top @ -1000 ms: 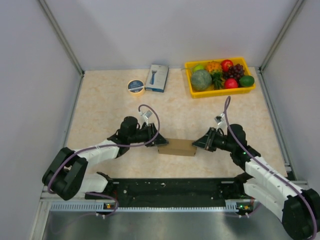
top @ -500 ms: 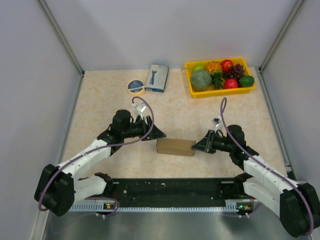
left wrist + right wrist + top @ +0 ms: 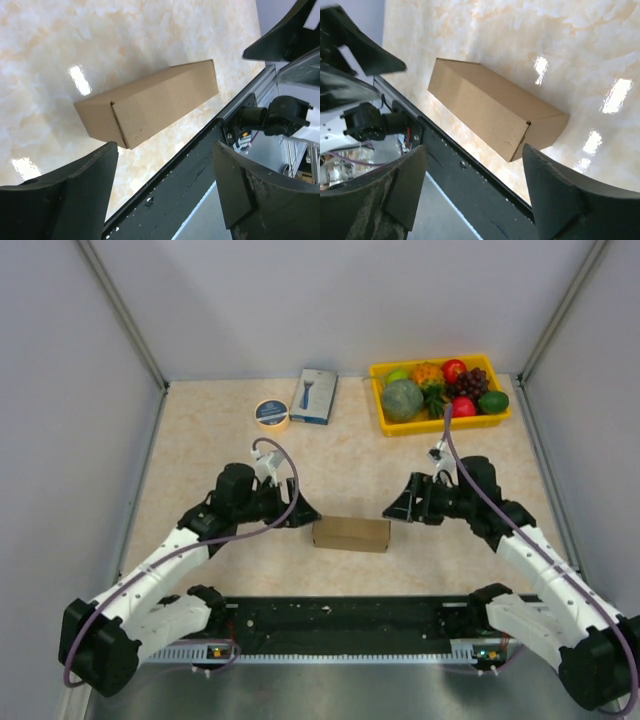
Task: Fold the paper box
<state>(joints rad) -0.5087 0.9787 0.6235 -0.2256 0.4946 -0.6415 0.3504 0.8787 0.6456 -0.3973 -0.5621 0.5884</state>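
- From above, the paper box (image 3: 351, 534) lies closed on its long side on the table (image 3: 200, 460). It sits between the left gripper (image 3: 306, 513) and the right gripper (image 3: 392, 510), and neither holds it.
- Along the far edge sit a yellow tray (image 3: 384, 426) of fruit, a blue-and-white carton (image 3: 315, 396) and a tape roll (image 3: 271, 413).
- The left wrist view shows the left gripper (image 3: 165, 150) with fingers (image 3: 75, 200) spread wide and the paper box (image 3: 150, 102) just beyond their tips, untouched.
- The right wrist view shows the right gripper (image 3: 475, 150) with fingers (image 3: 555, 200) also spread wide, and the paper box (image 3: 495, 112) just ahead of them.

Gaps separate the paper box (image 3: 350, 534) from left hand (image 3: 305, 512) and right hand (image 3: 393, 510).
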